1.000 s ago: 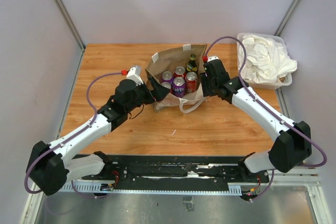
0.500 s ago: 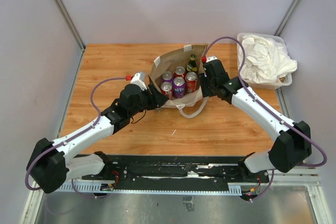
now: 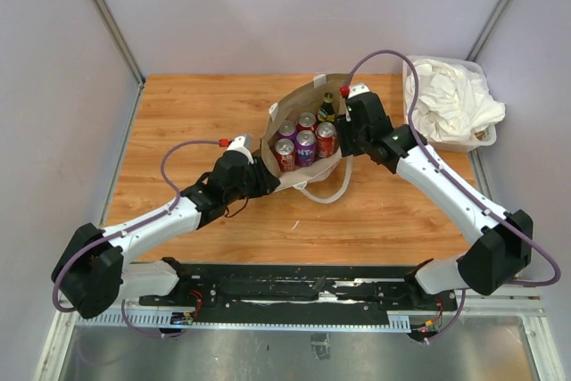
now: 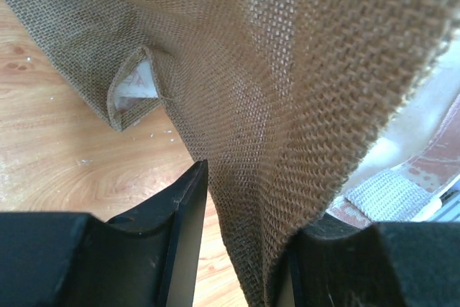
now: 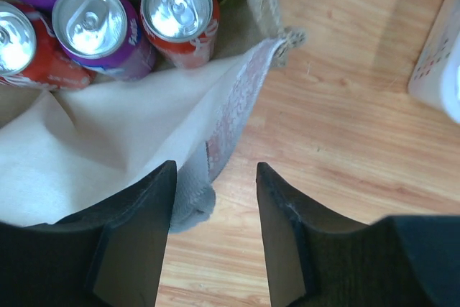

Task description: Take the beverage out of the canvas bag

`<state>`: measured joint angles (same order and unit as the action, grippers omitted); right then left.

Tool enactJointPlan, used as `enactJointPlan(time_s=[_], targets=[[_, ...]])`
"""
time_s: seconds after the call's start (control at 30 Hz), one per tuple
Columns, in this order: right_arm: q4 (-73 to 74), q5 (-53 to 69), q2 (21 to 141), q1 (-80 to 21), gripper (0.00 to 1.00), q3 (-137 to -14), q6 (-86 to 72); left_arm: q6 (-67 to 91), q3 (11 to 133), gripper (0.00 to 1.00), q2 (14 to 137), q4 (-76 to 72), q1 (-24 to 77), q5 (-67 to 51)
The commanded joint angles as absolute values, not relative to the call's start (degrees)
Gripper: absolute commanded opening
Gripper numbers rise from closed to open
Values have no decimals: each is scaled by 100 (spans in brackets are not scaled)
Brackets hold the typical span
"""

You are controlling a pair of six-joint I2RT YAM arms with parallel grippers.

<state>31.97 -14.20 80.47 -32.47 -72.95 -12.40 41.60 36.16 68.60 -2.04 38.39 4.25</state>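
The canvas bag [image 3: 299, 100] stands open mid-table, holding several beverage cans [image 3: 306, 147] and a dark bottle [image 3: 327, 109]. My left gripper [image 3: 265, 181] is at the bag's near-left wall. In the left wrist view a fold of the bag's coarse weave [image 4: 287, 91] runs down between the jaws of that gripper [image 4: 251, 206], pressed to the right finger, with a sliver of table by the left one. My right gripper [image 3: 343, 142] hangs over the bag's right rim. Its jaws [image 5: 215, 170] stand apart over wood, the bag's rim [image 5: 237, 98] beside the left finger. A red can [image 5: 178, 16] and a purple can [image 5: 93, 23] show just inside.
A clear bin of white cloth [image 3: 451, 104] sits at the table's back right, its side showing in the right wrist view [image 5: 438, 48]. A white rope handle [image 3: 326, 186] loops onto the wood in front of the bag. Grey walls enclose the table [image 3: 178, 113].
My left gripper has dropped to the bag's near-left wall and closed on a fold of it. The bag has barely shifted. My right jaws have opened slightly.
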Motion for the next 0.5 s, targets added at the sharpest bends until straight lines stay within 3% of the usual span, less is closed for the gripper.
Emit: enactJointPlan(time_s=[0.0,0.3,0.37,0.47], targets=[[3366,-1688,7751,-3342,50,-7854,-900,3935,3411,39,6987,400,3857,795],[3308,-1542,7715,-3785,67,-8553,-844,4107,3590,39,6780,700,4042,1129],[3284,-1550,7807,-3945,63,-8698,-802,4177,3595,39,6777,710,4104,1159],[3186,-1390,8015,-4070,48,-8839,-782,4256,3623,40,6802,712,4204,1176]])
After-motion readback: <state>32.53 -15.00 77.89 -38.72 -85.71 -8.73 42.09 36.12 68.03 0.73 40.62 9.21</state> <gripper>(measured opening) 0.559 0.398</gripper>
